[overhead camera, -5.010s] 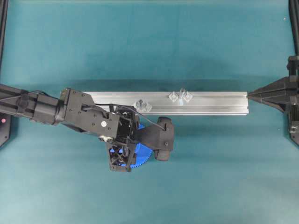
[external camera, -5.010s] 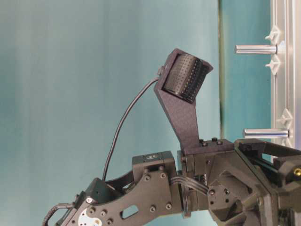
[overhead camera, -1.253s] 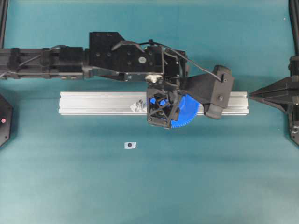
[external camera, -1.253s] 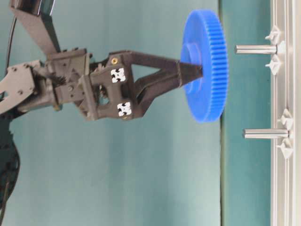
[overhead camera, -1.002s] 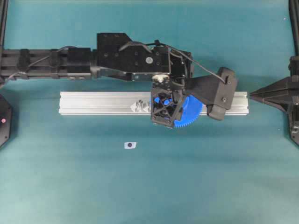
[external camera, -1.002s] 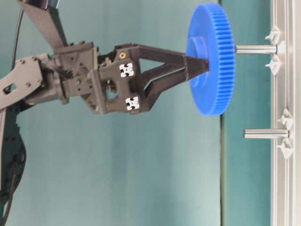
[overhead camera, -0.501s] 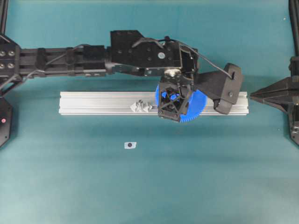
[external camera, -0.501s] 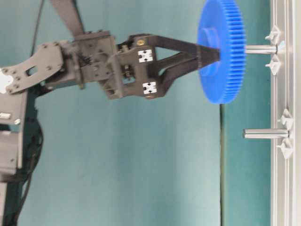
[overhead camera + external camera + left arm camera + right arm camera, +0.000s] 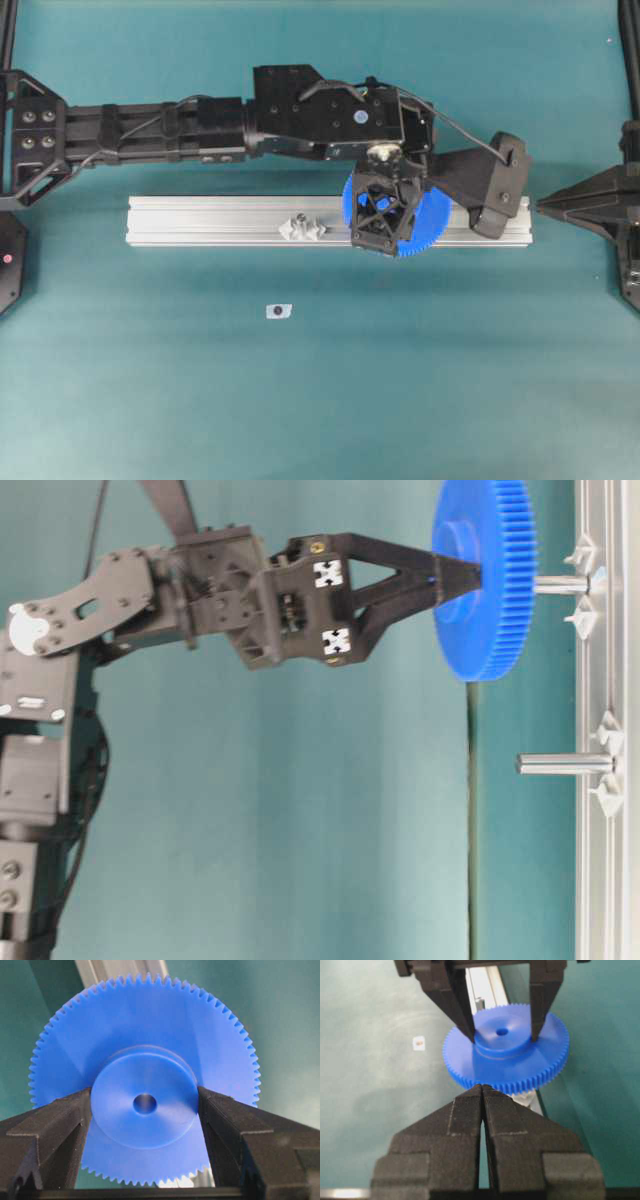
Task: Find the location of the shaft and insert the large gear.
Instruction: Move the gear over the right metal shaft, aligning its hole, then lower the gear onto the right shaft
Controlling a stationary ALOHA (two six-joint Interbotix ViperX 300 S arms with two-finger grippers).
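Left arm (image 9: pixel 150 130): matte black boxy links, small screws along sides, thin black cable looping along top. Wrist section (image 9: pixel 215 585) blocky, open lattice frame, two white square markers with black cross pattern. Left gripper (image 9: pixel 455 580): black wedge-shaped fingers (image 9: pixel 45 1130), layered printed texture. Black camera housing (image 9: pixel 500 185) on angled bracket. Right gripper (image 9: pixel 482 1091): black tapered fingers, same finish.

Bright blue large gear (image 9: pixel 425 222) (fine teeth all round), black left gripper (image 9: pixel 456 578) with white-and-black markers, silver rail (image 9: pixel 200 221), teal table (image 9: pixel 300 400).
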